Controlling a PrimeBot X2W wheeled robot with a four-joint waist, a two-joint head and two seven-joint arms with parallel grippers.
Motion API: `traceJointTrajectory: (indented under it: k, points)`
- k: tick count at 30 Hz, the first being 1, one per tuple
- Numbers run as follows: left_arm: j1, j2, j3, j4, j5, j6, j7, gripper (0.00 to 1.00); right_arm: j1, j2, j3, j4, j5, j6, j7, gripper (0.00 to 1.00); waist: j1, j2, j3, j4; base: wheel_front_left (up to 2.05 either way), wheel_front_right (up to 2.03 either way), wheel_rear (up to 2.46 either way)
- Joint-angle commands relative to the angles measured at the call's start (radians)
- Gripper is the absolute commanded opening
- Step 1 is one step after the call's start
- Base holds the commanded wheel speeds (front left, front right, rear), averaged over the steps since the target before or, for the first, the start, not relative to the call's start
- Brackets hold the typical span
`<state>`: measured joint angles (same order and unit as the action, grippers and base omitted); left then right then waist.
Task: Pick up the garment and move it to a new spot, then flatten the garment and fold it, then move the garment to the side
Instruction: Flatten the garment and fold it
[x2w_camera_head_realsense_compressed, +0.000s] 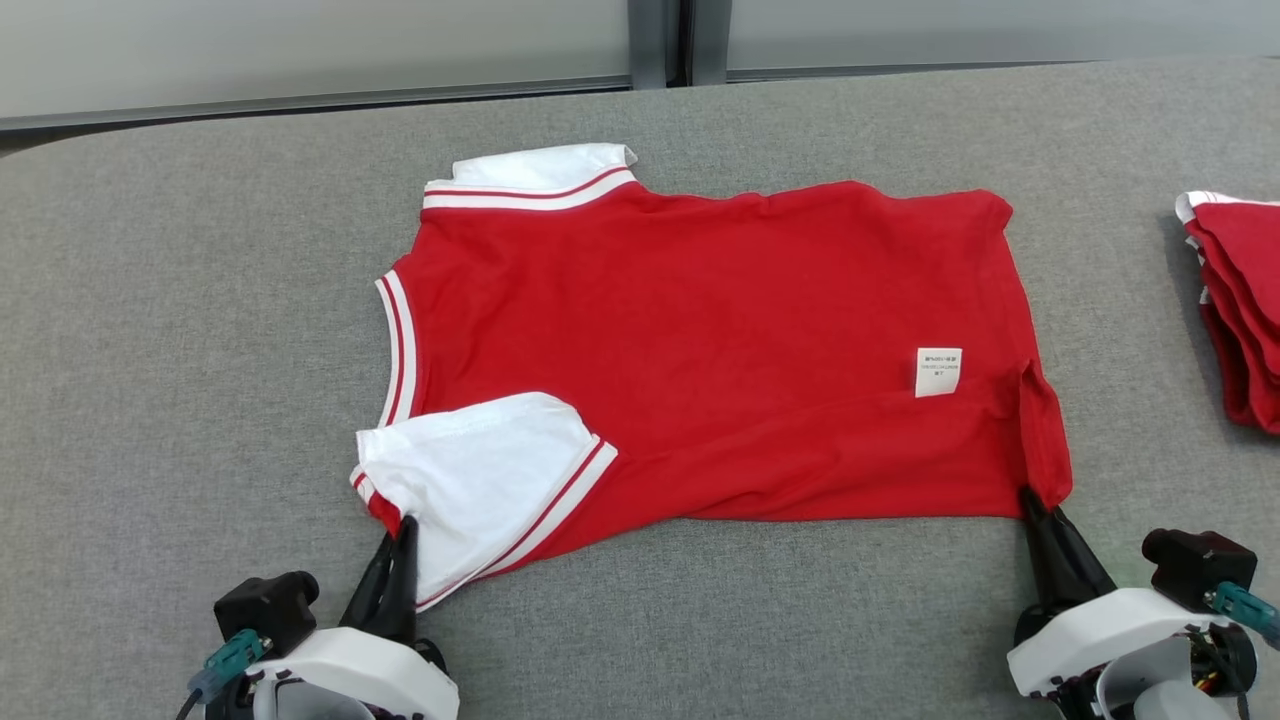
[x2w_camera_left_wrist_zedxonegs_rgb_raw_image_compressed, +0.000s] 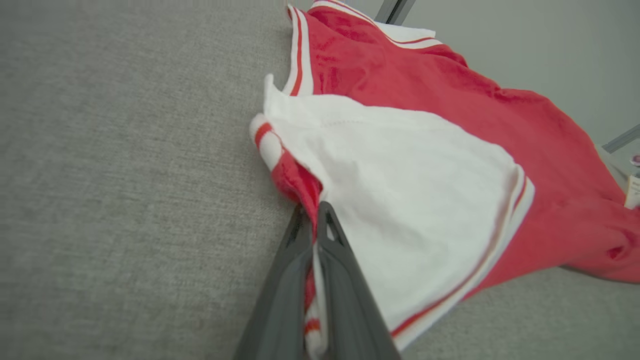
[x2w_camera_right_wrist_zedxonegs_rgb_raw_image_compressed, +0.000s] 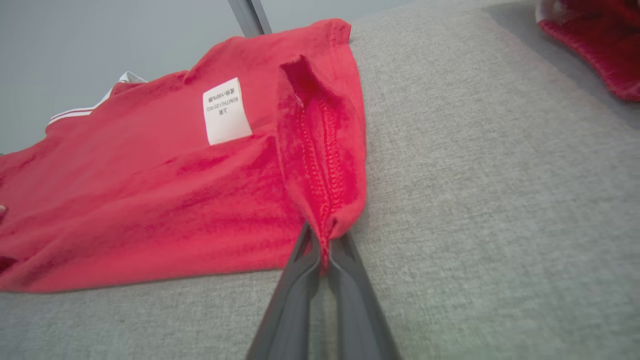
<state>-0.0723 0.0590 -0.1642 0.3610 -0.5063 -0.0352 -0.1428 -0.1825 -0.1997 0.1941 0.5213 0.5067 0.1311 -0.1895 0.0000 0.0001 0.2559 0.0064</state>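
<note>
The garment (x2w_camera_head_realsense_compressed: 700, 350) is a red shirt with white sleeves and collar, lying spread sideways on the grey table (x2w_camera_head_realsense_compressed: 150, 350), collar to the left. A white sleeve (x2w_camera_head_realsense_compressed: 480, 480) folds over its near left corner. My left gripper (x2w_camera_head_realsense_compressed: 400, 525) is shut on the garment's shoulder edge beside that sleeve; in the left wrist view the gripper (x2w_camera_left_wrist_zedxonegs_rgb_raw_image_compressed: 314, 212) pinches red and white cloth (x2w_camera_left_wrist_zedxonegs_rgb_raw_image_compressed: 410, 200). My right gripper (x2w_camera_head_realsense_compressed: 1030, 498) is shut on the near right hem corner, and the right wrist view has the gripper (x2w_camera_right_wrist_zedxonegs_rgb_raw_image_compressed: 322, 237) clamping the red hem (x2w_camera_right_wrist_zedxonegs_rgb_raw_image_compressed: 325, 165). A white care label (x2w_camera_head_realsense_compressed: 938, 371) lies near that corner.
A stack of folded red garments (x2w_camera_head_realsense_compressed: 1240, 300) sits at the table's right edge. The table's far edge meets a pale wall (x2w_camera_head_realsense_compressed: 300, 50) with a dark post (x2w_camera_head_realsense_compressed: 660, 40). Bare grey table lies left of and in front of the shirt.
</note>
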Motion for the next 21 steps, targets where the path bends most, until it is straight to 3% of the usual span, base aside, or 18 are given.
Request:
traceJointTrajectory:
  k: [1,12,21]
  points:
    - [0.003,0.013,0.005,-0.012,-0.005,0.001,-0.007,0.00,0.017,-0.010,0.003,0.001,0.012,-0.001,-0.007,0.00,0.0000,-0.0001,-0.007,-0.002,0.00,0.00,0.00]
    - [0.150,0.060,0.028,-0.142,-0.023,0.051,0.068,0.00,0.135,-0.030,0.003,-0.073,0.053,-0.001,0.015,0.00,0.0000,-0.0001,-0.082,-0.005,0.00,0.00,0.00]
    - [0.279,0.074,0.025,-0.217,-0.043,0.100,0.160,0.00,0.252,-0.009,-0.030,-0.130,0.045,-0.001,0.079,0.00,0.0000,-0.0001,-0.119,-0.002,0.00,0.00,0.00]
